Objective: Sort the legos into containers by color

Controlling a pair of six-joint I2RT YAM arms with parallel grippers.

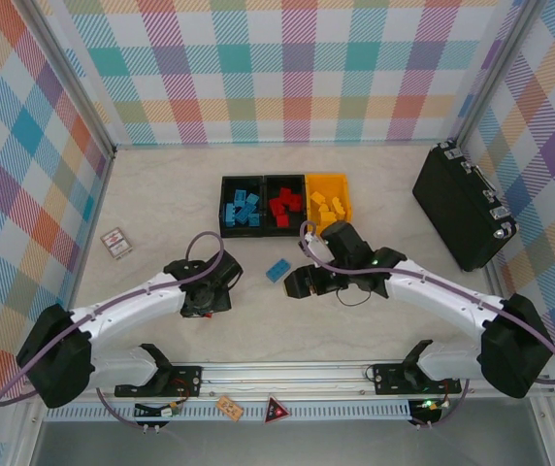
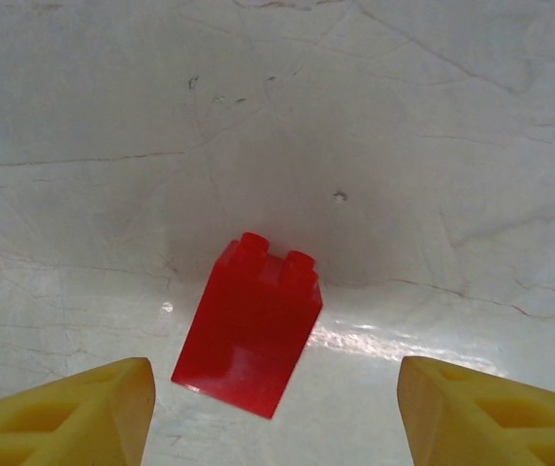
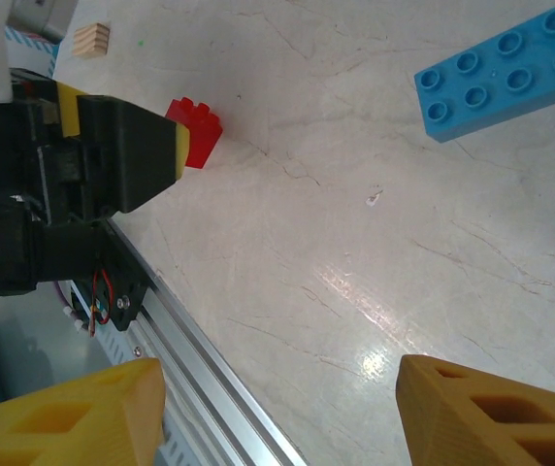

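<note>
While the left claw (image 2: 276, 388) hangs low over the table (image 2: 375, 116), its yellow fingers (image 2: 74, 417) stand apart, one on each side of a red brick (image 2: 248, 325). That brick lies tilted on the table between the fingers, and neither finger touches it. From the right wrist, the same brick is seen partly hidden behind one black, yellow-faced finger of the left claw, and whether they touch there I cannot tell. A wood block (image 3: 91, 39) lies past it, near the table edge.

The right claw (image 3: 277, 388) is spread too, with bare table between its fingers (image 3: 491, 413). A blue brick (image 3: 501, 68), two studs by four, lies flat ahead of it, well clear of both fingers. From above, this brick sits between the two claws, just beside the right one and a little in front of the bins.

Three joined bins stand in a row at mid-table. The left bin (image 1: 223, 206), black, holds blue legos (image 1: 242, 209); the middle bin (image 1: 284, 179), black, holds red legos (image 1: 283, 206); the yellow bin (image 1: 328, 178) holds yellow legos (image 1: 328, 209). A black case (image 1: 462, 204) stands to the right, and a small card (image 1: 115, 242) lies to the left.
</note>
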